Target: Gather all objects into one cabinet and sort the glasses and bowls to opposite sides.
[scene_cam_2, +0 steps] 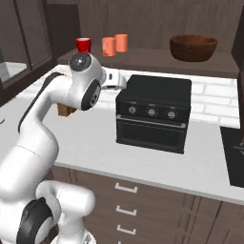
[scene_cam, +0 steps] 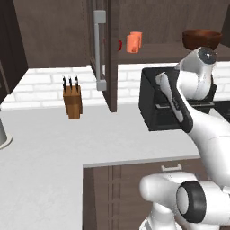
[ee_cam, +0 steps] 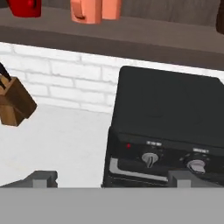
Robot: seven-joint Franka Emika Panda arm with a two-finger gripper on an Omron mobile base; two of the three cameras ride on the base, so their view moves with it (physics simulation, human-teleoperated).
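red cup [scene_cam_2: 84, 45]: upright on the cabinet floor board, left end, mouth up, axis vertical. Just left of the mugs, a small gap between them.
orange mugs [scene_cam_2: 115, 44]: two, upright and close together, next to the red cup. In the hand view the nearer mug's handle faces left, toward the cup. Axis vertical.
bowl [scene_cam_2: 193, 47]: wide dark brown wooden bowl, rim up, at the right end of the same board, well apart from the cups. Wide axis runs along the board.
cabinet [scene_cam_2: 157, 58]: dark wood wall cabinet above the toaster oven, door [scene_cam: 101, 49] swung open toward the robot, bar handle vertical.
layout reason: drinkware left, bowl right, bare board between. Looks like the opposite-sides sort is already met, all four in one cabinet.
gripper [ee_cam: 109, 177]: fingers spread wide, nothing between them, not touching anything. Aimed at the toaster oven [ee_cam: 170, 131] front and backsplash, below the board.
arm pose reason: hand sits low and clear of the cups, so I'd read it as clear of the placement, not reaching.
other: knife block [scene_cam: 72, 101] on the counter [scene_cam: 54, 148] left of the door, not in the way.
risk: open door edge is close to the arm's sweep on the left side.
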